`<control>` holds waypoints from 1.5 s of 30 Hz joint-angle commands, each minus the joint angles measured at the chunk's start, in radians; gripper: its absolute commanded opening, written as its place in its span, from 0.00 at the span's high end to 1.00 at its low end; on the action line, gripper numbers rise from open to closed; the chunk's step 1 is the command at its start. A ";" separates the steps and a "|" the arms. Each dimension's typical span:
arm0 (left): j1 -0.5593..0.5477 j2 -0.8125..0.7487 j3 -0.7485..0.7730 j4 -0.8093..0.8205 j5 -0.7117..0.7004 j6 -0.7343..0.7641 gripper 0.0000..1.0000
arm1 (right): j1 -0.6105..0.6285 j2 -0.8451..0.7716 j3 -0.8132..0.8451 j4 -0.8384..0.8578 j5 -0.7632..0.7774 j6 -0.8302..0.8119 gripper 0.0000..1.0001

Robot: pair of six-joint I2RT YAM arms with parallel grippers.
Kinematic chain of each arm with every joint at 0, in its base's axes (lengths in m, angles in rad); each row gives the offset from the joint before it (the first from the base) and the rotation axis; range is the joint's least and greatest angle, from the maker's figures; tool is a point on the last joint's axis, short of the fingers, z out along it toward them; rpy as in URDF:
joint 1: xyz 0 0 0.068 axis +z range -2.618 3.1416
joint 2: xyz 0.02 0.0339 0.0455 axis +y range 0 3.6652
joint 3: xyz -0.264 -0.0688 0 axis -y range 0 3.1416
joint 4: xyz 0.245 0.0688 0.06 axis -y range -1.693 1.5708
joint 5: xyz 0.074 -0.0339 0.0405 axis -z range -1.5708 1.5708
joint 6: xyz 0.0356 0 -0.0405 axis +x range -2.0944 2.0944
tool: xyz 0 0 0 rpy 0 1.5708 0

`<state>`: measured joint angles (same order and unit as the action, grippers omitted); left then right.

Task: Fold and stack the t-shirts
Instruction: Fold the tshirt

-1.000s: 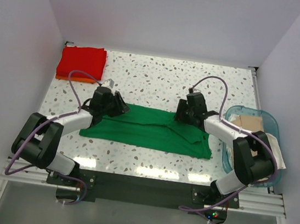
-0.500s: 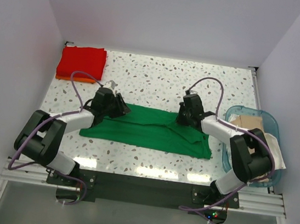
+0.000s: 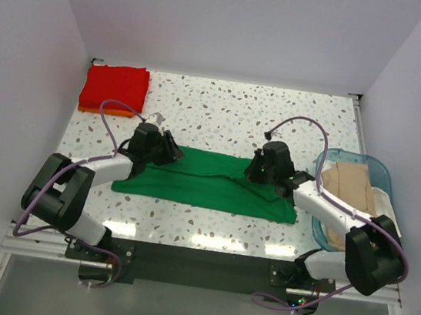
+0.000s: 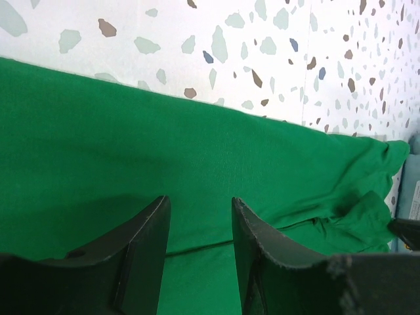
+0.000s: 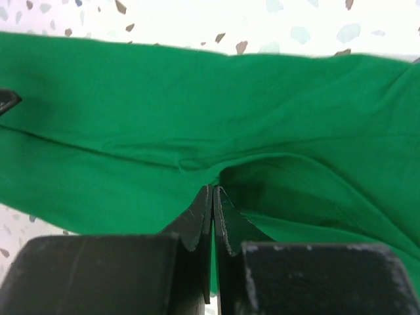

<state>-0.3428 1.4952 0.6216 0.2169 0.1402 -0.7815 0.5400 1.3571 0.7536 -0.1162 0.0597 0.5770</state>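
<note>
The bright green t-shirt (image 3: 207, 184) lies spread in a long, partly folded band across the table's middle. Over its far left corner my left gripper (image 3: 171, 151) hovers open; in the left wrist view its fingers (image 4: 200, 200) stand apart above flat green cloth (image 4: 131, 131), holding nothing. At the shirt's far right part my right gripper (image 3: 254, 169) is shut. In the right wrist view its tips (image 5: 213, 188) pinch a puckered fold of the green cloth (image 5: 131, 111). A folded red t-shirt (image 3: 115, 87) lies on an orange one (image 3: 91, 109) at the far left corner.
A translucent blue basket (image 3: 350, 157) stands at the right edge and holds beige and white t-shirts (image 3: 352, 188). White walls close in the table on the left, right and far sides. The right arm's elbow reaches over the basket.
My right gripper has gone from open to shut on the green cloth, and the right arm's elbow has swung out towards the near right. The left gripper has hardly moved.
</note>
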 commanded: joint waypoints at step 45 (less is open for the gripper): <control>-0.392 0.168 0.317 -0.001 0.041 0.160 0.52 | 0.026 -0.207 -0.100 -0.217 0.166 0.058 0.70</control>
<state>-0.7162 1.6218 0.9005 0.2379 0.1982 -0.6559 0.5655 1.1213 0.6792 -0.3733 0.2703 0.6361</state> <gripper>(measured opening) 0.482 0.312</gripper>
